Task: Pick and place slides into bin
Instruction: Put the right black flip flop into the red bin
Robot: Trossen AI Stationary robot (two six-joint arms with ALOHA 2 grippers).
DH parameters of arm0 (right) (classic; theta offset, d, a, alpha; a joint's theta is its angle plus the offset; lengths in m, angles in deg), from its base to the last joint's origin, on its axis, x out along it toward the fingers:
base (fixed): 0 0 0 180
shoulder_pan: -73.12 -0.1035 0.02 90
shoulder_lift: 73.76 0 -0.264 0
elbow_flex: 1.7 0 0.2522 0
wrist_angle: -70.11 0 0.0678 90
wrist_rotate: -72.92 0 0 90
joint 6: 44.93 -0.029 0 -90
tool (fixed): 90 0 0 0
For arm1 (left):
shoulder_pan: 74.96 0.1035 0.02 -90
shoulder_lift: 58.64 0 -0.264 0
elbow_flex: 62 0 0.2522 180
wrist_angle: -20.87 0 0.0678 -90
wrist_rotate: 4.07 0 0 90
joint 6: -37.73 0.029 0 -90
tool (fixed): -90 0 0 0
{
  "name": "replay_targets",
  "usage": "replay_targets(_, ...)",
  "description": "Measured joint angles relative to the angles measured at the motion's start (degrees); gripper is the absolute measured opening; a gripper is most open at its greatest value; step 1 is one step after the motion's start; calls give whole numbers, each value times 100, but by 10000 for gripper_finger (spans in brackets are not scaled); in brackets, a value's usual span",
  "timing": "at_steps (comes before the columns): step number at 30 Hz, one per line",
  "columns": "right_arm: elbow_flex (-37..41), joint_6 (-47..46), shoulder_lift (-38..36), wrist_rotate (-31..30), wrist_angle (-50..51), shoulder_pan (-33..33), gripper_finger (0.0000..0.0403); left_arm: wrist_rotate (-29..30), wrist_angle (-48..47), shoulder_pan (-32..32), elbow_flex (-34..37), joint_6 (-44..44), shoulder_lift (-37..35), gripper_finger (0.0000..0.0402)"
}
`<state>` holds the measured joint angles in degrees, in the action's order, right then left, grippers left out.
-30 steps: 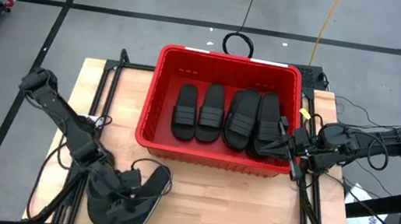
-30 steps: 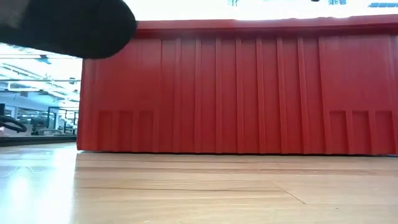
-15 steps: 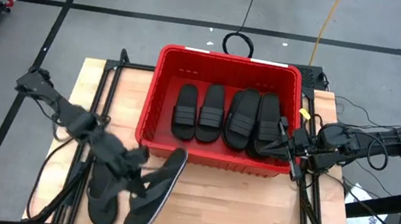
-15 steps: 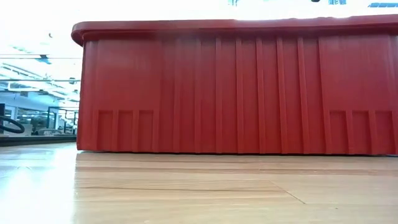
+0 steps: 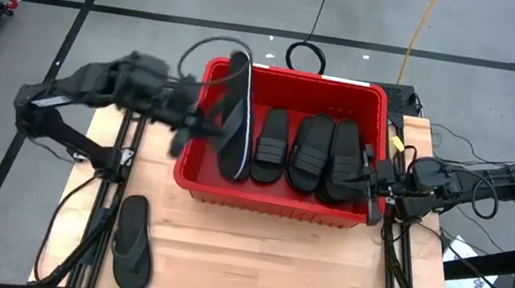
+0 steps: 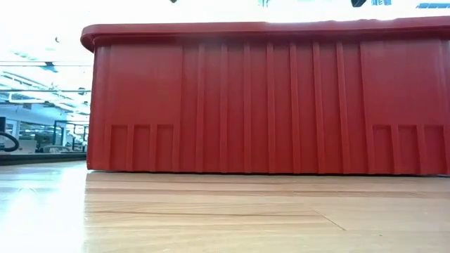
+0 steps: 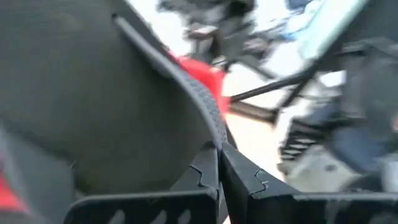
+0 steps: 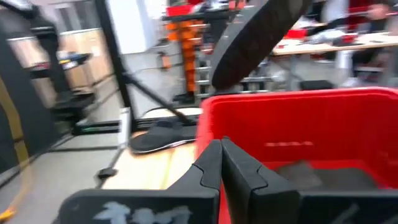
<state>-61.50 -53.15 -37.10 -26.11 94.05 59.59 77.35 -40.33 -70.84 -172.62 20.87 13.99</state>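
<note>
Two dark, jointed arms trailing black cables — flat black fingers (image 7: pixel 205 180) with small notched teeth.

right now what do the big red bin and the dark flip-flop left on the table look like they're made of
The big red rectangular bin looks like moulded plastic: uniform colour, faint sheen, vertical ribs and a rolled rim. The dark-grey thong flip-flop lying on the wooden table looks like matte rubber or foam, thin and flat; which one cannot be told.

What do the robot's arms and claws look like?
Both arms are dark, almost black, built from jointed sections with black cables looping beside them. The left claw has two dark fingers with little zigzag teeth along their inner edges. The right claw looks the same, with scuffed whitish marks on its base.
</note>
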Motion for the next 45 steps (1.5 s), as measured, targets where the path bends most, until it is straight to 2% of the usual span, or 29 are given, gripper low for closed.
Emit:
replay_targets(3,0,-12,0,-387,-3,4,0,216,-282,456,11,116,334,0)
replay_targets(6,0,-7,0,-459,-3,2,0,224,-404,789,11,164,828,0)
replay_targets(12,0,-7,0,-450,-3,2,0,-372,-146,1105,17,318,1951,0)
replay_targets(18,0,-7,0,-450,-3,2,0,-962,-4,1142,17,415,2735,0)
replay_targets(22,0,-7,13,-451,-5,2,0,-1153,31,1171,17,424,3040,0)
replay_targets(30,0,-9,55,-456,-5,2,0,-1105,761,1343,17,-379,3520,0)
replay_targets(36,-2,-9,119,-441,48,0,0,-1265,832,1396,18,-415,3951,0)
replay_targets(45,0,51,129,-430,217,0,0,-1160,1102,1392,22,-805,4282,0)
